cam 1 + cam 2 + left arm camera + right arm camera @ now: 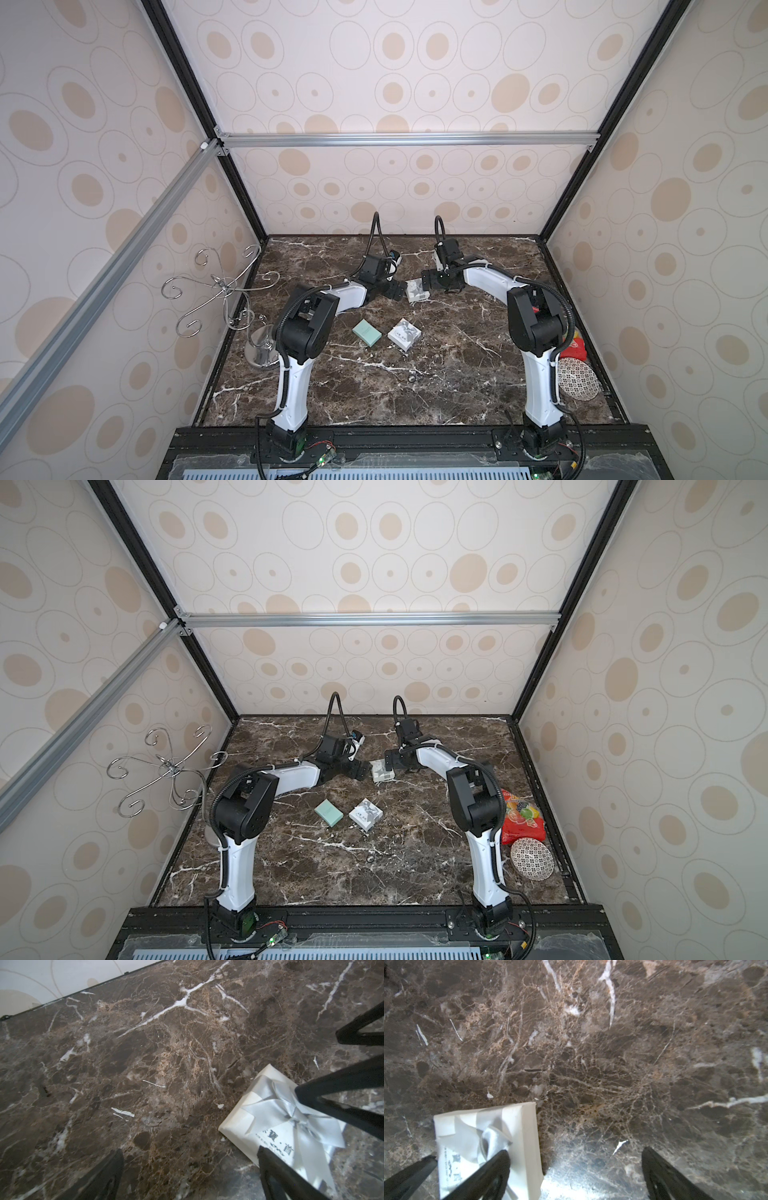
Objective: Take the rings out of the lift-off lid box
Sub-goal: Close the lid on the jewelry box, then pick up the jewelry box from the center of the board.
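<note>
A small white box (417,290) (382,771) tied with a silver bow lies at the middle back of the marble table, its lid on. Whatever is inside it is hidden. My left gripper (398,291) (190,1157) is open just left of the box, one fingertip (264,1153) over its edge (245,1126). On the box's right side my right gripper (427,282) (576,1155) is also open, with one fingertip (503,1157) above the box top (521,1126). Neither holds anything. A tiny dark hoop (412,378) (369,858), seemingly one of the rings, lies nearer the front.
A teal box (367,332) and a second white bow box (404,333) lie mid-table. A curly silver wire stand (224,291) rises at the left edge. A red snack bag (521,816) and a patterned dish (532,858) sit at the right edge.
</note>
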`<control>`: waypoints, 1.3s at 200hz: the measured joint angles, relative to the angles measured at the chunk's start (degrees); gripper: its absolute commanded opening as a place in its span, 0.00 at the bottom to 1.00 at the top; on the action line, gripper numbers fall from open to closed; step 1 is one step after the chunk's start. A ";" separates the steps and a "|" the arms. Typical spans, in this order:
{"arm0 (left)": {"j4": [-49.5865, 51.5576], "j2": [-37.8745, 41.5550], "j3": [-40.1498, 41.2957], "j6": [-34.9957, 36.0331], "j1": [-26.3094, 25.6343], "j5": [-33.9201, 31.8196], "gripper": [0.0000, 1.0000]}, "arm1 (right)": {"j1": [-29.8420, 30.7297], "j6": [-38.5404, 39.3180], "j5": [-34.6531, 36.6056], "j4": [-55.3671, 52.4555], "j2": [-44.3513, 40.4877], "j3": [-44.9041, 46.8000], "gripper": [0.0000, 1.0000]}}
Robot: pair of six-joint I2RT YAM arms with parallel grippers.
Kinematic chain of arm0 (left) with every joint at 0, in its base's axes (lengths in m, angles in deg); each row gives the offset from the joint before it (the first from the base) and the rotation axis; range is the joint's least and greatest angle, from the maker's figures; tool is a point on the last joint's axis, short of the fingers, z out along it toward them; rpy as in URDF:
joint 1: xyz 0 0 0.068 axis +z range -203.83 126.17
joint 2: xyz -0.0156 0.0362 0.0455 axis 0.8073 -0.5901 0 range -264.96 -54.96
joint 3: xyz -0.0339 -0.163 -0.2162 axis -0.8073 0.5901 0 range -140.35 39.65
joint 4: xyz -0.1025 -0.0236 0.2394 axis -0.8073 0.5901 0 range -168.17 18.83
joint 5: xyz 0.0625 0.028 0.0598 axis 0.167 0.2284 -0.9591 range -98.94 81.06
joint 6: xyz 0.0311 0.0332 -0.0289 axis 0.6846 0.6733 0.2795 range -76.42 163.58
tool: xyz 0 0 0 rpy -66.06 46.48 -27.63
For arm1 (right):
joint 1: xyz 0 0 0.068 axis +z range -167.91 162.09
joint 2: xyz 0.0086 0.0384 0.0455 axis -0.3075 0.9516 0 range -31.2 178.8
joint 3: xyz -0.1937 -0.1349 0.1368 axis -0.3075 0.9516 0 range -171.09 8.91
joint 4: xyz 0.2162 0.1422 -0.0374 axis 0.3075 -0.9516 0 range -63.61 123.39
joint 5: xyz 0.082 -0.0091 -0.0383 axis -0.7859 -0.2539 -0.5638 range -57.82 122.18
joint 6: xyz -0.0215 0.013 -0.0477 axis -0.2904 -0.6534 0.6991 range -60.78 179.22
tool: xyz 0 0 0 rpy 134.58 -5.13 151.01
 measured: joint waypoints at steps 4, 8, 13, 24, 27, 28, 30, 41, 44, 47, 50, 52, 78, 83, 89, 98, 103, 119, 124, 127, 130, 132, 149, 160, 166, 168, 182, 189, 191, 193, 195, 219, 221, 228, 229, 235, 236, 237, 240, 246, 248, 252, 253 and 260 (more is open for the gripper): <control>-0.02 0.00 0.00 0.00 0.00 0.00 1.00 | 0.00 0.00 -0.02 0.00 0.00 0.00 1.00; -0.02 0.00 0.00 0.00 0.00 0.00 1.00 | 0.00 0.00 -0.02 0.00 0.00 0.00 1.00; 0.00 0.00 0.00 0.00 0.02 0.00 1.00 | 0.00 0.00 -0.04 0.00 0.00 0.00 1.00; 0.00 0.00 0.00 0.00 0.02 0.00 1.00 | 0.00 0.00 -0.07 0.02 0.00 0.00 1.00; 0.00 0.00 0.00 0.00 0.02 0.00 1.00 | 0.00 0.02 -0.07 0.02 0.00 0.00 1.00; 0.00 0.00 0.00 0.00 0.00 0.00 1.00 | 0.00 0.02 -0.07 0.02 0.00 0.00 1.00; 0.00 0.00 0.00 0.00 0.00 0.00 1.00 | -0.02 0.00 -0.07 0.02 0.00 0.00 1.00; 0.00 0.00 0.00 0.00 0.00 -0.02 1.00 | -0.04 0.02 -0.11 0.02 0.00 0.00 1.00; 0.00 0.00 0.00 0.00 0.00 0.00 1.00 | -0.04 0.02 -0.13 0.02 0.00 0.00 1.00; 0.00 0.00 0.00 0.00 0.00 0.00 1.00 | -0.04 0.02 -0.13 0.02 0.00 0.00 1.00; 0.00 0.00 0.00 0.00 0.00 0.00 1.00 | -0.04 0.04 -0.17 0.02 0.00 0.00 1.00; 0.00 0.00 0.00 0.00 0.00 -0.02 1.00 | -0.04 0.04 -0.17 0.02 -0.02 0.00 1.00; 0.07 0.00 0.00 0.00 0.02 -0.07 1.00 | -0.07 0.48 -0.55 0.07 -0.28 0.02 1.00; 0.09 0.02 0.00 0.00 0.02 -0.15 1.00 | -0.07 0.72 -0.81 0.11 -0.48 0.11 1.00; 0.15 0.07 0.00 0.02 0.00 -0.28 1.00 | -0.07 1.11 -1.27 0.17 -0.81 0.39 1.00; 0.42 0.20 0.00 0.04 0.00 -0.59 1.00 | -0.04 1.90 -1.88 0.17 -1.53 0.94 1.00; 0.57 0.37 0.00 0.07 0.00 -0.72 1.00 | -0.02 2.38 -2.29 0.26 -2.10 1.29 1.00; 1.27 1.40 0.13 0.20 0.00 -1.36 1.00 | 0.26 4.31 -4.11 0.74 -4.76 2.97 1.00; 1.51 2.12 0.31 0.28 0.00 -1.46 1.00 | 0.33 5.03 -4.66 1.03 -5.99 3.69 1.00; 1.62 2.45 0.39 0.28 0.00 -1.60 1.00 | 0.39 5.33 -5.01 1.27 -6.64 4.17 1.00; 1.75 3.19 0.61 0.39 0.00 -1.73 1.00 | 0.48 5.92 -5.46 1.64 -7.72 4.90 1.00; 1.81 3.43 0.70 0.42 0.00 -1.84 1.00 | 0.55 6.23 -5.77 1.86 -8.31 5.35 1.00; 1.99 7.65 2.19 0.70 0.00 -2.47 1.00 | 1.42 9.22 -8.37 3.39 -14.34 9.60 1.00; 1.92 10.93 3.61 0.79 0.00 -2.97 1.00 | 2.27 11.41 -10.32 4.17 -17.92 12.13 1.00; 1.79 12.96 4.66 0.85 0.00 -3.21 1.00 | 2.93 12.90 -11.58 4.46 -19.78 13.40 1.00; 1.77 13.35 4.92 0.85 0.00 -3.32 1.00 | 3.17 13.40 -12.07 4.55 -20.37 13.81 1.00; 1.33 18.01 8.07 0.85 0.00 -3.96 1.00 | 5.31 17.09 -14.78 4.52 -23.37 16.15 1.00; 1.03 20.24 9.99 0.85 0.00 -4.15 1.00 | 6.67 19.06 -16.26 3.96 -24.15 16.83 1.00; 0.92 20.94 10.58 0.85 0.00 -4.17 1.00 | 7.06 19.61 -16.57 3.78 -24.28 16.94 1.00; 0.79 21.51 11.17 0.85 0.00 -4.22 1.00 | 7.41 20.11 -16.92 3.67 -24.35 17.07 1.00; 0.70 22.08 11.76 0.83 0.00 -4.24 1.00 | 7.78 20.55 -17.27 3.52 -24.37 17.18 1.00; -0.74 28.09 19.65 0.70 0.00 -4.50 1.00 | 12.35 25.31 -19.56 0.87 -23.98 18.47 1.00; -0.81 28.41 20.26 0.66 0.00 -4.52 1.00 | 12.70 25.64 -19.63 0.66 -23.93 18.64 1.00; -0.98 29.53 22.32 0.63 0.00 -4.55 1.00 | 13.75 26.47 -19.87 0.13 -23.76 19.26 1.00; -0.98 29.73 22.69 0.63 0.00 -4.52 1.00 | 13.94 26.60 -19.89 0.07 -23.71 19.37 1.00; -1.11 30.40 24.15 0.61 0.00 -4.52 1.00 | 14.71 27.17 -19.91 -0.28 -23.54 19.93 1.00; -1.14 30.53 24.48 0.59 0.00 -4.50 1.00 | 14.80 27.21 -19.91 -0.31 -23.52 20.00 1.00; -1.16 30.62 24.65 0.61 0.00 -4.50 1.00 | 14.95 27.30 -19.89 -0.35 -23.45 20.11 1.00; -1.27 30.93 25.44 0.57 0.00 -4.50 1.00 | 15.19 27.52 -19.82 -0.50 -23.39 20.33 1.00; -1.31 31.36 26.56 0.55 0.00 -4.44 1.00 | 15.74 27.87 -19.74 -0.85 -23.15 20.76 1.00; -1.29 31.43 26.91 0.55 0.00 -4.39 1.00 | 15.85 27.98 -19.67 -0.94 -23.06 20.90 1.00; -1.29 31.67 27.47 0.50 0.00 -4.35 1.00 | 16.15 28.06 -19.47 -1.11 -22.84 21.09 1.00; -1.31 31.71 27.67 0.50 0.00 -4.35 1.00 | 16.24 28.13 -19.39 -1.18 -22.77 21.16 1.00; -1.31 31.91 28.39 0.46 0.00 -4.31 1.00 | 16.61 28.22 -18.99 -1.42 -22.36 21.38 1.00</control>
